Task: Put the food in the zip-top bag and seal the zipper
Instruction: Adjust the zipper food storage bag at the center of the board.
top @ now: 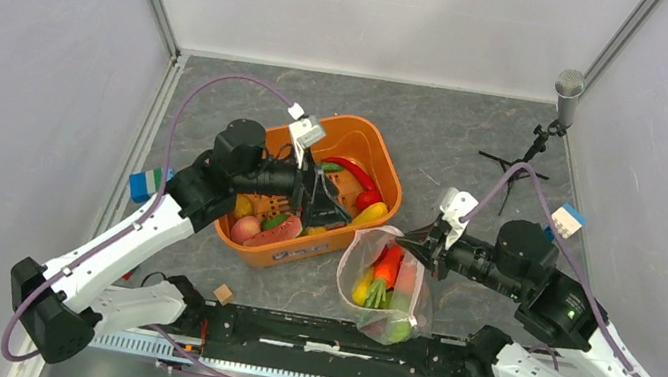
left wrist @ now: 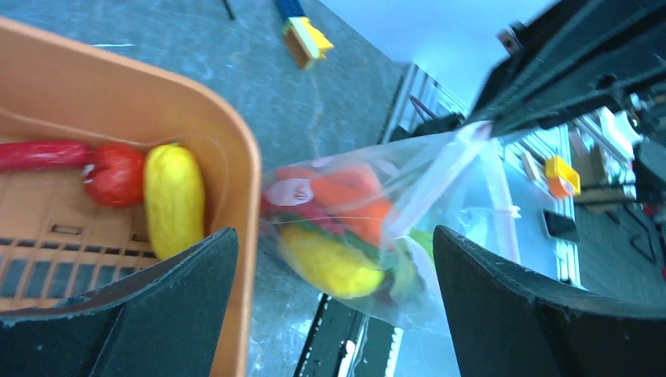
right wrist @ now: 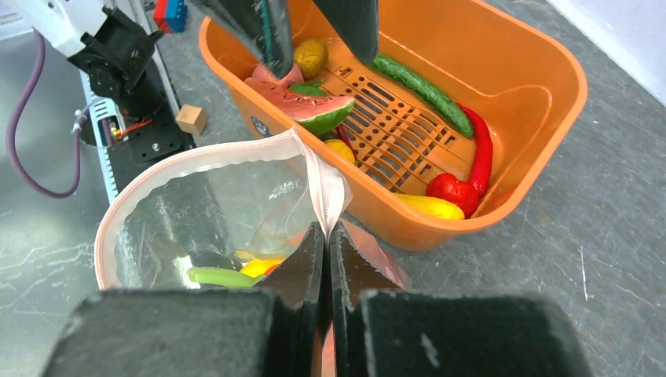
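The clear zip-top bag (top: 384, 283) stands just right of the orange tub, its mouth held wide. My right gripper (top: 423, 250) is shut on the bag's rim (right wrist: 326, 228), pinching the pink zipper (right wrist: 196, 153). Inside the bag lie an orange piece (top: 387, 263), a yellow piece (left wrist: 330, 263) and a green pod (right wrist: 220, 276). My left gripper (top: 314, 195) hangs open over the tub's near right part, nothing between its fingers (left wrist: 177, 298). More food lies in the tub: a red chilli (top: 350, 169), a watermelon slice (right wrist: 310, 110), a cucumber (right wrist: 412, 78), a yellow piece (left wrist: 173, 200).
The orange tub (top: 393, 162) sits mid-table. A blue block (top: 141, 184) lies by the left wall and a wooden cube (top: 223, 294) near the front rail (top: 317, 333). A microphone on a small tripod (top: 566, 89) and a white-and-blue block (top: 566, 221) stand at the right.
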`<state>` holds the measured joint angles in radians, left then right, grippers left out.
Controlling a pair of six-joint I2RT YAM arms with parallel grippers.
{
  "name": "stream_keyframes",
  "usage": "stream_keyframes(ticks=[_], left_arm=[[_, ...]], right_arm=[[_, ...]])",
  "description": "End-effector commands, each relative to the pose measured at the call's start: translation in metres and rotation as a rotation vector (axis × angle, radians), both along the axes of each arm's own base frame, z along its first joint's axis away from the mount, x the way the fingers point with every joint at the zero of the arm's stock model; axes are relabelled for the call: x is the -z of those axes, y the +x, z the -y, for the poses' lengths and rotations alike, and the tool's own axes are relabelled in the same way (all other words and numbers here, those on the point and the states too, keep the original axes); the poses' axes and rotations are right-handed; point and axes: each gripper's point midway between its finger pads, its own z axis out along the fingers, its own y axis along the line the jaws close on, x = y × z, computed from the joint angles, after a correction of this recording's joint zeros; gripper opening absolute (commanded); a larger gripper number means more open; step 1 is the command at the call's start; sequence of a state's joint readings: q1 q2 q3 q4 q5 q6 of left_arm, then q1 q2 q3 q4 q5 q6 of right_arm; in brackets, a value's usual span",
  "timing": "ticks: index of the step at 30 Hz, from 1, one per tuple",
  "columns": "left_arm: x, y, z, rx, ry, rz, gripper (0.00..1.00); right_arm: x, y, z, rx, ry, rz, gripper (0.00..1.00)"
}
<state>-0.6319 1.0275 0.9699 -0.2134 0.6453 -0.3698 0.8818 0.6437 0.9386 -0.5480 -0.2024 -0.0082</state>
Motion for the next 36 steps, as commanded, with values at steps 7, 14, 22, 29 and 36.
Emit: stream_keyframes(ticks=[7, 14, 22, 29, 36], left_arm=[[0.008, -0.034, 0.038, 0.221, 0.149, 0.183, 0.90], [0.021, -0.030, 0.042, 0.229, 0.208, 0.209, 0.62], [0.015, -0.005, 0.051, 0.097, 0.181, 0.199, 0.09], [0.009, 0.030, 0.052, -0.132, 0.138, 0.120, 0.02], [0.003, 0.059, 0.042, -0.277, 0.037, -0.033, 0.02]], right_arm=[[-0.019, -0.007, -0.015, -0.113, 0.030, 0.071, 0.06], [-0.015, -0.009, -0.016, -0.123, 0.037, 0.065, 0.06], [-0.016, 0.002, -0.002, 0.002, 0.053, 0.041, 0.21], [-0.006, 0.002, 0.017, 0.131, 0.145, -0.043, 0.67], [0.020, -0.018, 0.005, 0.040, 0.225, -0.128, 0.73]])
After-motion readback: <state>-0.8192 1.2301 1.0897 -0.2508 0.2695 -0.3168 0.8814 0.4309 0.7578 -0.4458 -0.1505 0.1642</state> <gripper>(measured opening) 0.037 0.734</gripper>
